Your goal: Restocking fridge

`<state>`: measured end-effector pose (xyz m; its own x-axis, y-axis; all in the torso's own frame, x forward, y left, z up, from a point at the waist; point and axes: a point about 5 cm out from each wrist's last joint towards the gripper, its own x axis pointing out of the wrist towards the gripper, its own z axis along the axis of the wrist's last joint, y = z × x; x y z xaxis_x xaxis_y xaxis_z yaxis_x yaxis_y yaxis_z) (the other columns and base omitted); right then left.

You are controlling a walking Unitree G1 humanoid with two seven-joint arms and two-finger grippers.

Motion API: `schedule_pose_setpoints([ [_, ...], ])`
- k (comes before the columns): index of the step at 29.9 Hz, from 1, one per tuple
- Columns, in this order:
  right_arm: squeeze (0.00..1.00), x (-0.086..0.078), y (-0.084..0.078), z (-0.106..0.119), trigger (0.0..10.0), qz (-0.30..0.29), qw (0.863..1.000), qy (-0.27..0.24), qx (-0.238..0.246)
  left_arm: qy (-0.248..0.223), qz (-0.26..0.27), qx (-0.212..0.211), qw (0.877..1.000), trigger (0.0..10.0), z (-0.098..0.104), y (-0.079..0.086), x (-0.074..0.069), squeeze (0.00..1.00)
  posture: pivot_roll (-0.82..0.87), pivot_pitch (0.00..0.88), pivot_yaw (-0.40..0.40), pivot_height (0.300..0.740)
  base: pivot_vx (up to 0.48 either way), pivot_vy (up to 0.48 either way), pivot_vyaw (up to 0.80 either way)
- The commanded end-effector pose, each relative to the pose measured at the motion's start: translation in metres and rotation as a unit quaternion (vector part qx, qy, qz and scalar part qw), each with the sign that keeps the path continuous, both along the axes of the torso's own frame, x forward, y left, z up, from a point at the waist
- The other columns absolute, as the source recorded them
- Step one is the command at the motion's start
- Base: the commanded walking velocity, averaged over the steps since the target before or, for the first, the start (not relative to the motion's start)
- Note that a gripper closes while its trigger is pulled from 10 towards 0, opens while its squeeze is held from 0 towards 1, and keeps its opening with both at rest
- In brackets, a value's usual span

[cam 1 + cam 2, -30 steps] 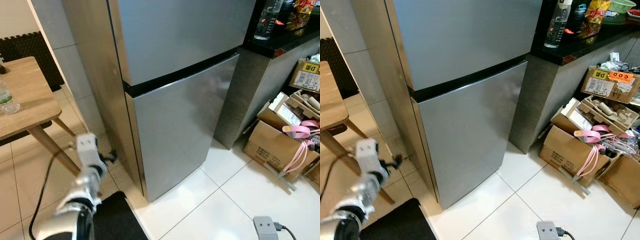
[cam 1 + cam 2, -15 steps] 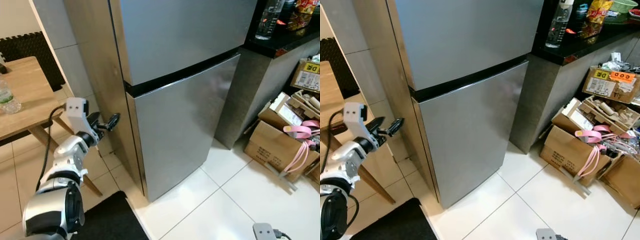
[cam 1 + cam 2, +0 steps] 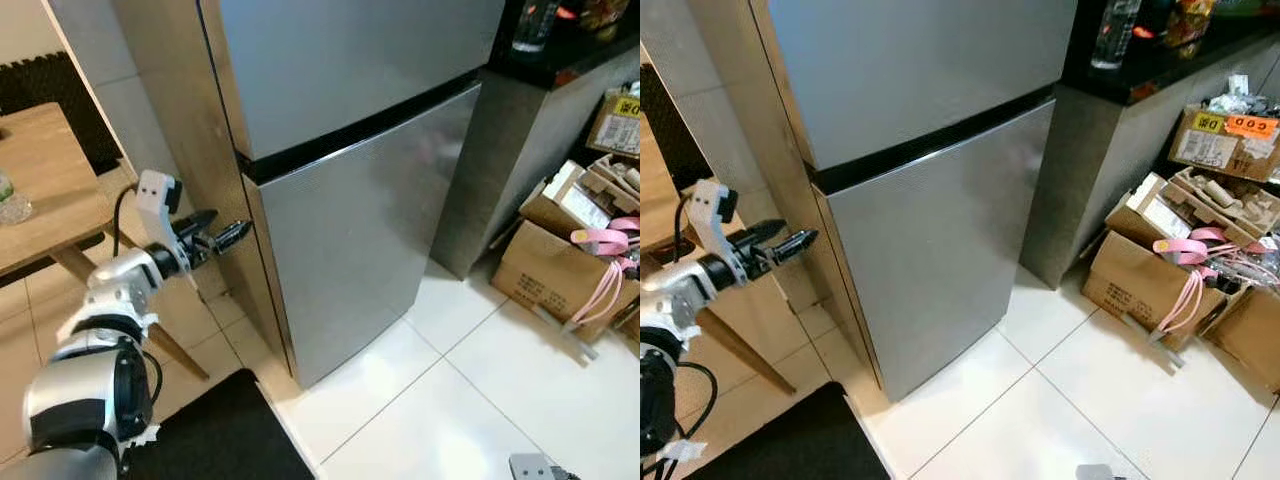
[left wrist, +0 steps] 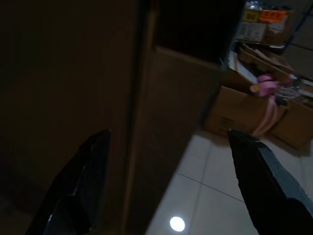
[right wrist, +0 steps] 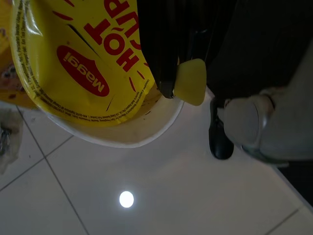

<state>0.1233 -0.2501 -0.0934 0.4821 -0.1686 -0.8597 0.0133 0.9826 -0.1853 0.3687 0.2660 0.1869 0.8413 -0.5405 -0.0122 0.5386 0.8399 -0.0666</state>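
The restocking had barely begun, judging by the fridge: both of its steel doors were shut, the dark seam between freezer and lower compartment unbroken. Nothing showed as put away.

The left gripper was raised at about nine o'clock of the fridge, its two black fingers spread apart and pointing toward the left edge of the lower door, very near it; whether they touched the door could not be told. In the left wrist view the fingers stood wide with the fridge's dark side and door edge between them, and the cardboard boxes lay beyond on the white tile floor.

The right gripper hung low, and its fingers were clamped on a yellow cup-noodle tub (the lid read "Maggi" and "Hot"), held over the tiles. That was likely the item to be stocked.

What remained, then, was nearly everything: getting the door open, carrying the tub inside, setting it on a shelf and closing up. A wooden table stood at the fridge's nine o'clock, behind the left arm.
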Motion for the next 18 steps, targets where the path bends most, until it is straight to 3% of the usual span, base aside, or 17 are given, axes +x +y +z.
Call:
schedule_pose_setpoints([
  [1,0.0,-0.003,-0.001,0.0,10.0,0.001,1.0,0.0,-0.002,0.014,0.013,0.016,1.0,10.0,-0.002,0.009,-0.003,0.0,-0.11,0.113,0.045,0.74,0.0,0.0,0.0],
  [10,0.0,-0.02,-0.006,-0.003,10.0,-0.006,1.0,0.011,-0.007,0.005,0.007,0.03,1.0,10.0,0.005,-0.004,0.005,0.0,-0.13,0.15,0.05,0.74,0.0,0.0,0.0],
  [18,0.0,-0.031,-0.009,-0.005,10.0,-0.008,1.0,0.017,-0.011,-0.013,-0.061,0.031,0.998,10.0,0.014,-0.035,0.014,0.0,-0.16,0.183,0.055,0.74,0.0,0.0,0.0],
])
